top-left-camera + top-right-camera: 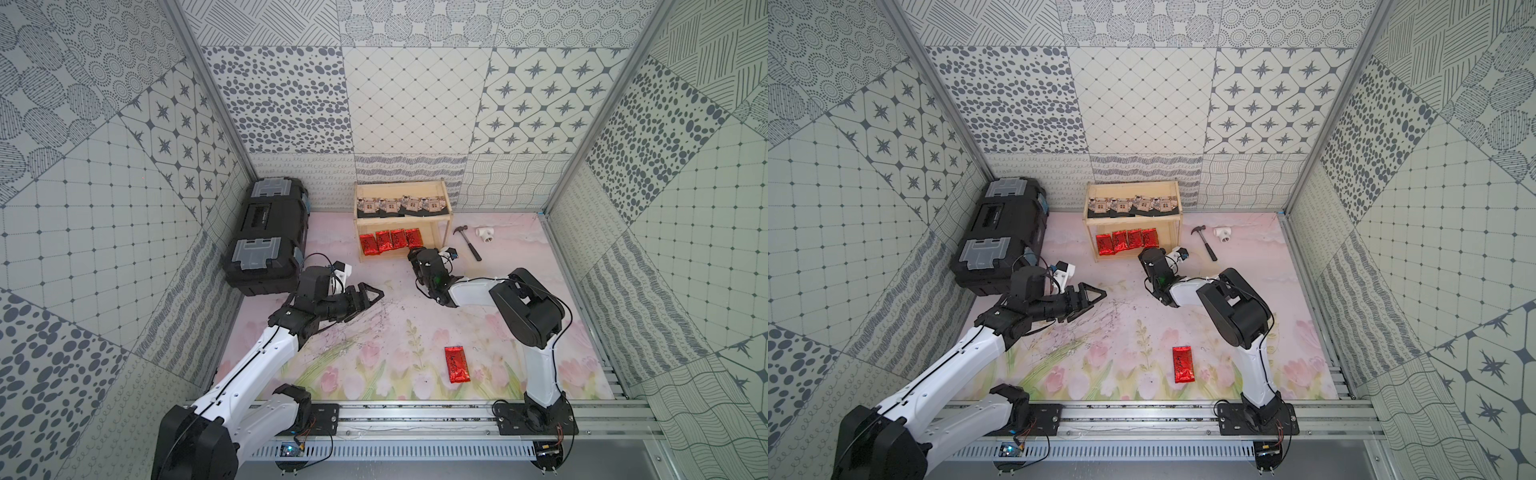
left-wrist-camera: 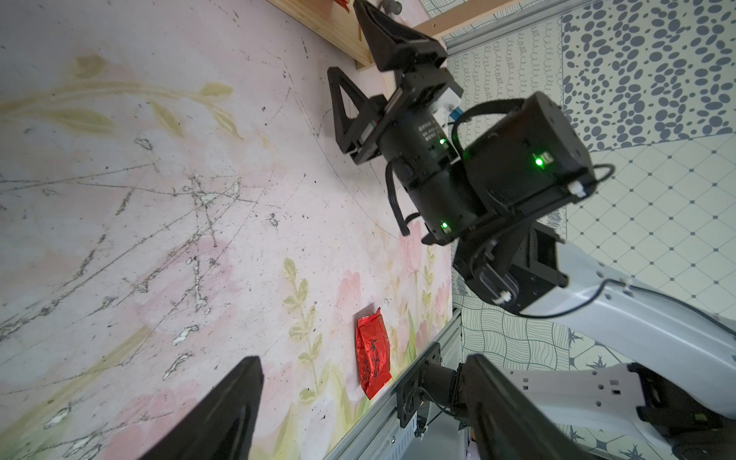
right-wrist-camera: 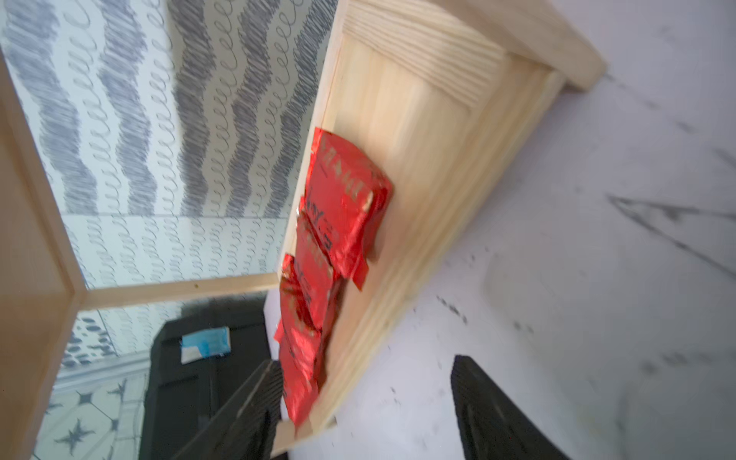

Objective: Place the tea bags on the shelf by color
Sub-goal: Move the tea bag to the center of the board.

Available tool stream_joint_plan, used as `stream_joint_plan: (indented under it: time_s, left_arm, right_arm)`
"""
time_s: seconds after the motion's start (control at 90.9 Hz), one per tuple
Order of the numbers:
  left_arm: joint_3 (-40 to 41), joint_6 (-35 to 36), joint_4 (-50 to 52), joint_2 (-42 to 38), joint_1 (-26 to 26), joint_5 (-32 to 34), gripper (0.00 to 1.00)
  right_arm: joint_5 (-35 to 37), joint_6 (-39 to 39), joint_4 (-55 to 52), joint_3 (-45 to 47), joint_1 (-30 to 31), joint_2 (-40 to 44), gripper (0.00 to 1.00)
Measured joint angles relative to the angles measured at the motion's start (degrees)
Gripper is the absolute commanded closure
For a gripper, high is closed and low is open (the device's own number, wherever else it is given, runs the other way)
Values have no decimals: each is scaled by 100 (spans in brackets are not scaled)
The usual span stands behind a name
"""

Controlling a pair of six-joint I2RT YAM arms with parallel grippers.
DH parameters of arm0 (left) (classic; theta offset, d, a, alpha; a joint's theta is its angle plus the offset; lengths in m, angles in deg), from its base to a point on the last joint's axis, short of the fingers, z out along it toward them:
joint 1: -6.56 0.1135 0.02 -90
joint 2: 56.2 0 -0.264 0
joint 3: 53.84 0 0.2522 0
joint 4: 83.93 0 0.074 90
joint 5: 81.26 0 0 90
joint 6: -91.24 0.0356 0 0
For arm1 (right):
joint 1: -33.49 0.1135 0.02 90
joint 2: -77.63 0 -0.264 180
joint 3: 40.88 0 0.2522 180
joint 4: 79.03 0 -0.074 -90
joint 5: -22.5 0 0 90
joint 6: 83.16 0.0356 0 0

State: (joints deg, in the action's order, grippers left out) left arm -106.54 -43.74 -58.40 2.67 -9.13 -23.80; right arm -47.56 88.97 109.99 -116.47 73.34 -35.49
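The light-wood shelf stands at the back of the mat. Several black tea bags lie in a row on its upper board. Several red tea bags lie side by side on the lower board, seen close and blurred in the right wrist view. One more red tea bag lies alone on the mat near the front. My right gripper is open and empty at the shelf's front right. My left gripper hovers open and empty over the mat's left middle.
A large black toolbox with grey latches sits at the back left. A hammer and a white pipe fitting lie right of the shelf. A metal rail runs along the front edge. Patterned walls enclose three sides.
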Motion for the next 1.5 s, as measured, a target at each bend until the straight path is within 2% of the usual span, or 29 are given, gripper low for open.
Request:
stream_joint_plan:
  time_s: [0.099, 0.176, 0.308, 0.451, 0.539, 0.693, 0.803, 1.001, 1.1, 1.232, 1.32, 1.497]
  left_arm:
    - [13, 0, 24, 26, -96, 101, 20]
    - [72, 0, 26, 76, -437, 302, 20]
    - [63, 13, 98, 442, -994, 605, 21]
    - [-94, 37, 175, 876, -1436, 920, 20]
    - [-223, 59, 212, 1102, -1613, 1067, 19]
    - [-319, 103, 262, 1292, -1722, 1320, 17]
    - [-330, 125, 293, 1320, -1757, 1445, 17]
    - [-382, 188, 402, 1338, -1759, 1591, 17]
    - [-385, 219, 424, 1333, -1759, 1646, 16]
    - [-382, 269, 426, 1322, -1759, 1685, 16]
    - [-376, 280, 428, 1285, -1759, 1729, 16]
    - [-293, 295, 426, 1126, -1749, 1810, 16]
  right_arm:
    - [-164, -549, -520, 658, 345, 1047, 28]
    - [-267, -1003, -1019, 1152, 634, 1978, 28]
    - [-68, -1762, -2830, 1462, 1141, 3346, 30]
    - [74, -2376, -4872, 1464, 1582, 4063, 28]
    - [-46, -2599, -5792, 1519, 1777, 4098, 24]
    - [-330, -2767, -6601, 1751, 2153, 3915, 11]
    - [-516, -2776, -6618, 1871, 2350, 3698, 9]
    - [-785, -2691, -6260, 2323, 2356, 3578, 10]
    - [-837, -2623, -6161, 2413, 2356, 3495, 15]
    - [-793, -2586, -6054, 2415, 2367, 3386, 34]
    - [-745, -2682, -6024, 2341, 2371, 3296, 42]
    - [-713, -3056, -5980, 1864, 2378, 2944, 48]
